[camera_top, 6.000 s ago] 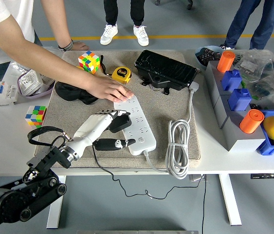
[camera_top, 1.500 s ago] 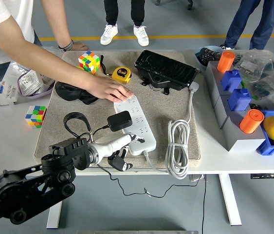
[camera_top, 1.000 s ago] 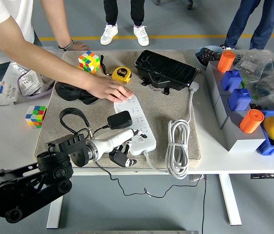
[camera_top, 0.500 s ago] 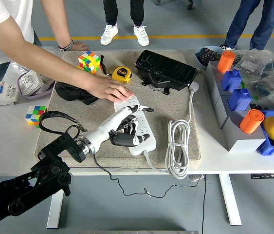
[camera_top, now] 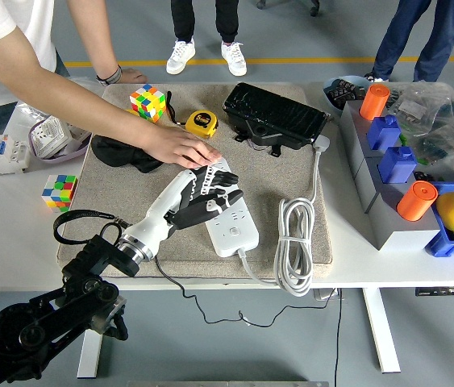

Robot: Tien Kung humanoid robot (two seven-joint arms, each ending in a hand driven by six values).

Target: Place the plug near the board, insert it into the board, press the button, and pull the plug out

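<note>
Over the white power board (camera_top: 228,211), the robot's left hand (camera_top: 207,193) is clamped on the black plug (camera_top: 202,208).
Pull straight up while the person's hand (camera_top: 185,150) steadies the far end.

Left hand (camera_top: 202,193) over plug on board (camera_top: 225,211); person's hand (camera_top: 180,148) pinning board's far end.

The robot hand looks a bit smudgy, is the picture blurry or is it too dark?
Head view: bright, even light with only soft shadows, nothing too dark. The left hand over the white power strip is slightly soft at the fingers, while the yellow tape measure and the cube look sharp. No strong glare on the table.
</note>
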